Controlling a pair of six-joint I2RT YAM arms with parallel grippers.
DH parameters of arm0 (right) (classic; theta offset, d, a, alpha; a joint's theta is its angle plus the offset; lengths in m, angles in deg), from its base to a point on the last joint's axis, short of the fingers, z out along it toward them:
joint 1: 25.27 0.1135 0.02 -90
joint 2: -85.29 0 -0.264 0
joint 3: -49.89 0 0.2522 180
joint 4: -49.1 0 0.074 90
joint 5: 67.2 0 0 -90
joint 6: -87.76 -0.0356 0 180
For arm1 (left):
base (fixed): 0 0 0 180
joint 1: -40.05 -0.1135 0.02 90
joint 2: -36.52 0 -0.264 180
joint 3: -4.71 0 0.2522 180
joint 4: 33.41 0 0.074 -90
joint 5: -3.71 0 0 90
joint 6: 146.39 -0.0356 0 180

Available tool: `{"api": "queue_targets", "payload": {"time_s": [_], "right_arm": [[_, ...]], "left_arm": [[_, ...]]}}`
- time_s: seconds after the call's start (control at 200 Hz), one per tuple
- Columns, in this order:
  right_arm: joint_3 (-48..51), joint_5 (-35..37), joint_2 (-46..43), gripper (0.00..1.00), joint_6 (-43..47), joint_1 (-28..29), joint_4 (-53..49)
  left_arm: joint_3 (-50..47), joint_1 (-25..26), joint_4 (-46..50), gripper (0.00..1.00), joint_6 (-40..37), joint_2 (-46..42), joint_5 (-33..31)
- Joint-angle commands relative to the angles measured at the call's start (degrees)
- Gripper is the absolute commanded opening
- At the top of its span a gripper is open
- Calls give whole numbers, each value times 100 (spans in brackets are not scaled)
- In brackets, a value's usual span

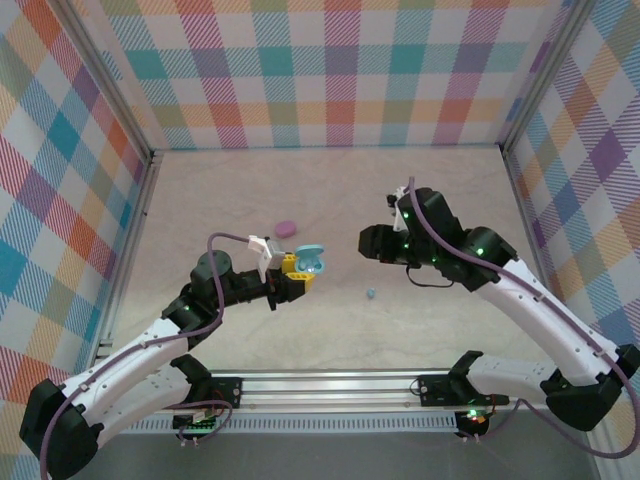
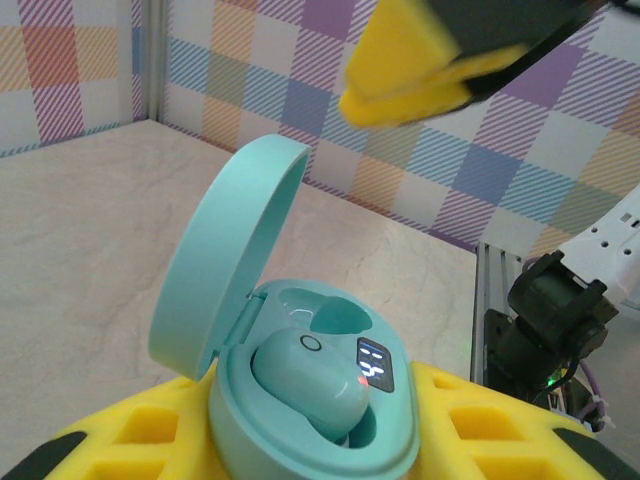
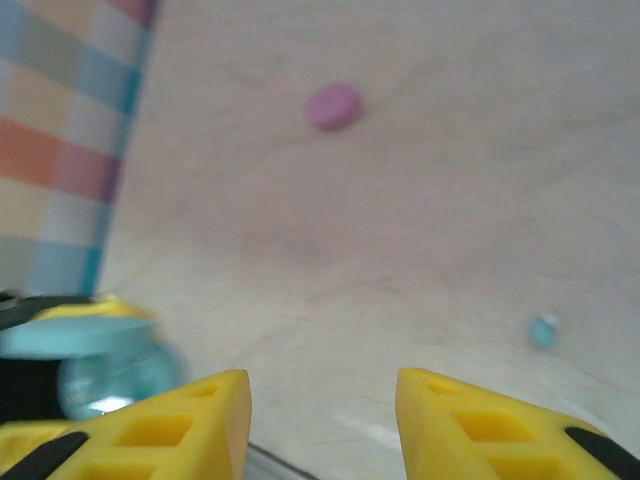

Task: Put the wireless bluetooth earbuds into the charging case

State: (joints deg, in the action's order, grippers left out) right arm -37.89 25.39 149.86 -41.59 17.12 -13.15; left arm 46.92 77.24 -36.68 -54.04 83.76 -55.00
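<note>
While the left gripper [image 1: 298,268] is clamped on the open light-blue charging case [image 2: 300,440], its lid tipped up, a seated earbud [image 2: 310,385] of the same blue fills one socket. The right gripper [image 3: 322,400] hovers nearby, fingers spread and holding nothing. A loose blue earbud [image 1: 370,294] lies on the table [image 1: 450,190] between the arms, with a pink oval case [image 1: 286,228] farther back.

Robot lab test cell, pale bench [image 1: 330,190] boxed by plaid-printed walls [image 1: 330,70], aluminium framing [image 1: 330,385], two bolted arms [image 1: 130,375]
</note>
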Motion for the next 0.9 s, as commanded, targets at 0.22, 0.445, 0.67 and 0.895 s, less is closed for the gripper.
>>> {"api": "queue_targets", "payload": {"time_s": [0.22,0.445,0.67,0.895], "right_arm": [[1291,-373,1243,40,109,-258,94],[1254,-289,2260,34,389,-260,409],[1084,-386,3148,25,800,-263,511],[1180,-760,3499,19,808,-255,674]], "left_arm": [[56,-45,12,39,-20,-153,18],[12,-45,191,39,-79,-275,5],[-47,-45,312,39,-147,-395,-46],[-76,-46,377,40,-207,-453,-105]]}}
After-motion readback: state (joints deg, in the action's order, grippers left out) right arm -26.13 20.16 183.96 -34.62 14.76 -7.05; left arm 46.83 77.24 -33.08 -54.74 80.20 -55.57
